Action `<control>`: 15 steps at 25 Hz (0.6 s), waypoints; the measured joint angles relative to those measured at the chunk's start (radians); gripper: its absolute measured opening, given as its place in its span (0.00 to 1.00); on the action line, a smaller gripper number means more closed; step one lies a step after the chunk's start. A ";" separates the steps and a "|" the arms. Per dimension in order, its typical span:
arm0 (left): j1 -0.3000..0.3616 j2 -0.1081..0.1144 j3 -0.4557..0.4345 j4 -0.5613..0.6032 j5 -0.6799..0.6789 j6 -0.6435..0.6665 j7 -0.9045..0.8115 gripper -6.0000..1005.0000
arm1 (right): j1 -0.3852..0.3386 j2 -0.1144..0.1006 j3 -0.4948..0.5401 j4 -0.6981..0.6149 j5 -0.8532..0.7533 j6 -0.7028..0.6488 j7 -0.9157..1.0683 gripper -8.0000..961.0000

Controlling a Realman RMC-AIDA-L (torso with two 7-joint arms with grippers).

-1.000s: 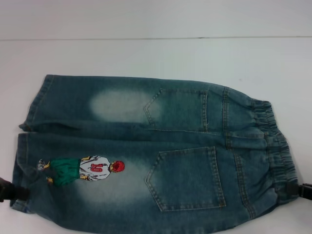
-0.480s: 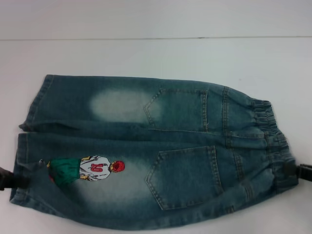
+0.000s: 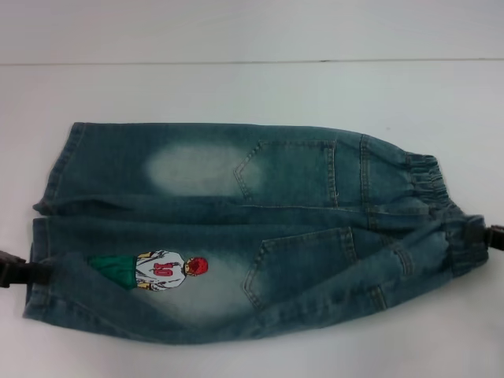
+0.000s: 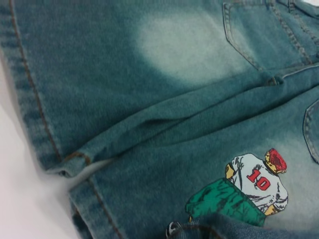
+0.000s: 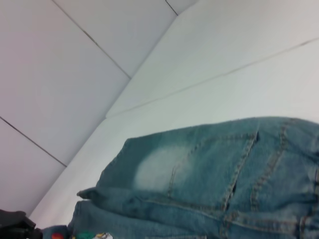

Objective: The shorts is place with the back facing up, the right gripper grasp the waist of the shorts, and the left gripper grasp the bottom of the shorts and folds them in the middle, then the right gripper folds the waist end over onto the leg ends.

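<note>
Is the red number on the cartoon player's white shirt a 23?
No. In the left wrist view the embroidered player on the shorts wears a white shirt with a red 10.

Soft, even light, slightly hazy views.
I see faint shadow under the shorts (image 3: 236, 228) on the table (image 3: 252, 94); no glare, edges mildly blurred.

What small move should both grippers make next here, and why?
Probably carry the near edge farther across toward the far leg. The left gripper holds the hem and the right gripper the waistband, and the shorts' near edge is lifted but only partly folded.
</note>
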 joint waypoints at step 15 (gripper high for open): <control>-0.035 0.020 -0.020 0.010 -0.058 -0.051 -0.007 0.06 | 0.058 -0.001 -0.002 -0.050 0.043 0.021 0.050 0.07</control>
